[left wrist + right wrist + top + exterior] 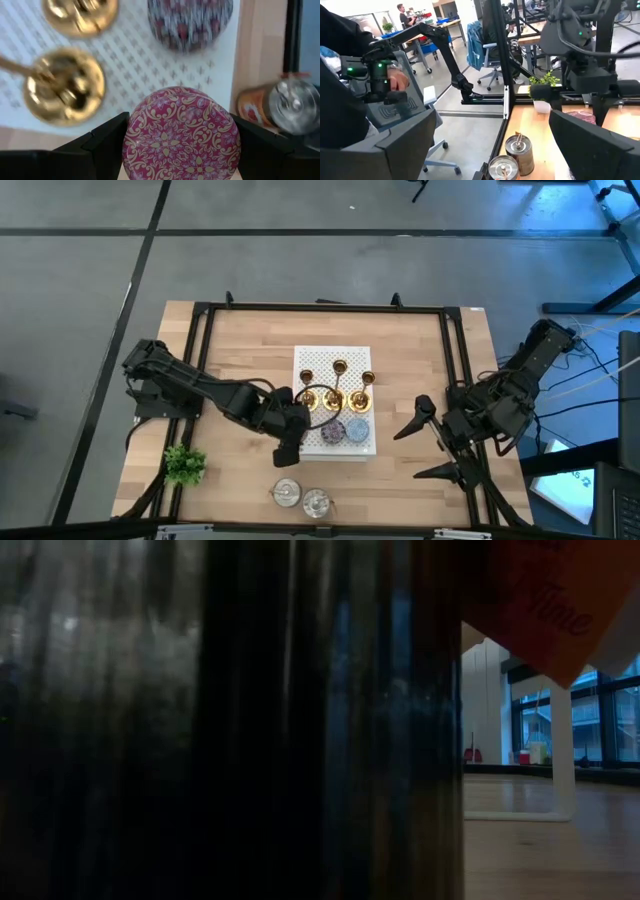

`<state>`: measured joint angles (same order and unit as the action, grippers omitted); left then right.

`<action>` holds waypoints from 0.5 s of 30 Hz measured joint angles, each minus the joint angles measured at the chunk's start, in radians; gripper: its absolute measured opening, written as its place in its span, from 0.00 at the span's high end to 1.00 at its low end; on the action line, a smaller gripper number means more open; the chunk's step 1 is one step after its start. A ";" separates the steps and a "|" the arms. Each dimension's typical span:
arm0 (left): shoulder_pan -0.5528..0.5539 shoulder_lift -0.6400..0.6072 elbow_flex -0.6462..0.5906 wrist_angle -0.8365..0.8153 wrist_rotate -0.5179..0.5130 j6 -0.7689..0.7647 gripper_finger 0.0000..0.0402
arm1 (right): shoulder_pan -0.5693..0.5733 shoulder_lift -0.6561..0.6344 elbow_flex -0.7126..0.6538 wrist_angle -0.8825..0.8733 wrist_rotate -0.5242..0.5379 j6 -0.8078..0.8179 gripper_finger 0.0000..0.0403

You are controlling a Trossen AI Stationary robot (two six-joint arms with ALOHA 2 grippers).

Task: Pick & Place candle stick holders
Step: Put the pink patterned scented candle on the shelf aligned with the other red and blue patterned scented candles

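Observation:
Three gold candle stick holders (340, 367) (367, 380) (333, 398) stand by their round bases on a white perforated board (310, 360). The left wrist view shows two of the bases (65, 85) (75, 15). My left gripper (290, 442) is at the board's left near corner, shut on a flat round pink patterned disc (182, 135). A purple disc (333, 430) (190, 20) and a blue disc (357, 428) lie on the board's near part. My right gripper (407, 456) (490, 145) is wide open and empty, to the right of the board. My left gripper pinches the pink disc by its rim (131, 131), one finger (107, 140) on its far side and the other (255, 145) on its near side. The fingers point down from above. The disc lies flat over the board's left edge; it is lifted, not resting.
Two squat silvery pots (287, 492) (317, 502) stand near the table's front edge, and a small green plant (184, 464) stands at the front left. A black frame (320, 307) runs round the table. A dark thing close to the low camera (230, 720) blocks most of that view.

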<state>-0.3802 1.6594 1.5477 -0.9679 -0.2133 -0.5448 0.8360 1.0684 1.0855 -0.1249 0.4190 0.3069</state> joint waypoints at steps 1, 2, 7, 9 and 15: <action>-0.002 0.004 0.009 0.002 -0.024 0.002 0.28 | 0.000 0.000 0.000 0.001 0.000 0.000 0.03; -0.005 0.008 0.017 0.001 -0.050 0.001 0.28 | 0.000 0.000 0.000 0.002 0.000 0.000 0.03; -0.003 0.010 0.029 0.014 -0.059 -0.054 0.28 | 0.000 0.000 0.000 0.005 0.000 0.000 0.03; -0.003 0.010 0.029 0.016 -0.037 -0.076 0.28 | 0.000 0.000 0.000 0.004 0.000 0.000 0.03; -0.005 0.010 0.029 0.030 -0.026 -0.118 0.28 | 0.000 0.000 0.000 0.002 -0.001 -0.008 0.03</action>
<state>-0.3856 1.6691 1.5768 -0.9375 -0.2392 -0.6631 0.8364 1.0683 1.0855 -0.1233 0.4175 0.2986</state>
